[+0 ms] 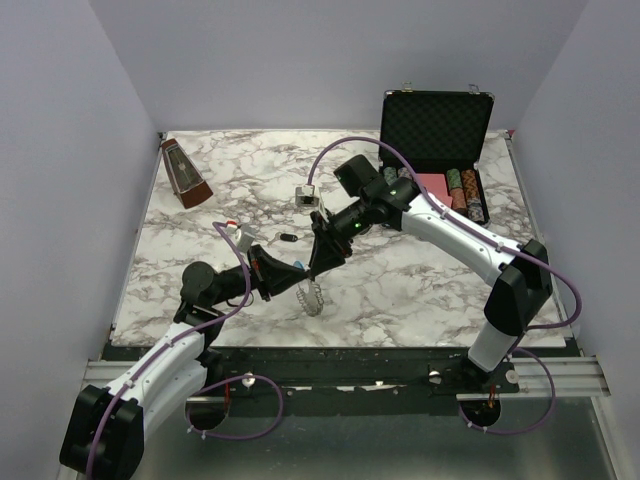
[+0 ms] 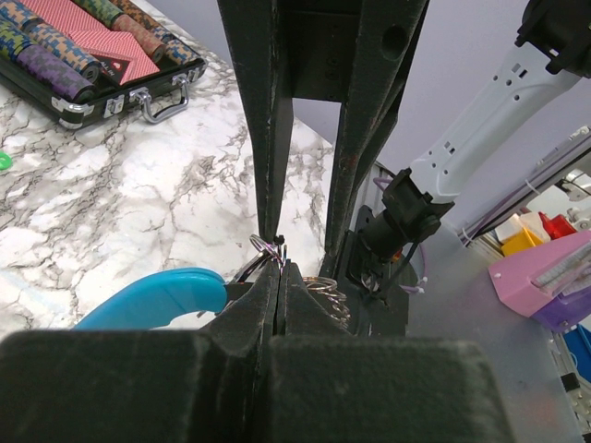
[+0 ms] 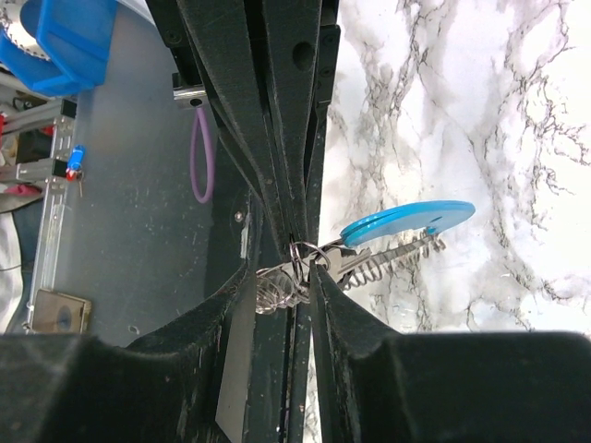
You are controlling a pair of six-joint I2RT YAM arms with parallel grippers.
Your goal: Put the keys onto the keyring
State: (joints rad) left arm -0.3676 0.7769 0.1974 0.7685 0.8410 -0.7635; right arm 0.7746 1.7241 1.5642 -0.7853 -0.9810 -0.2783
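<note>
Overhead rear view down onto table (image 1: 420, 290); wrist views close along jaws (opposed), sharing keyring (image 2: 157, 300)

the left gripper (image 1: 297, 271) and right gripper (image 1: 319, 266) crowd the keyring (image 1: 312, 297); marble table (image 1: 400, 300) around lies open.

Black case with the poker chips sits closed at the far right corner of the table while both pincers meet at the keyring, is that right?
No: the top external view shows the black case open, lid up. It does sit at the far right corner holding poker chips, and the left pincer and right pincer meet at the keyring.
</note>
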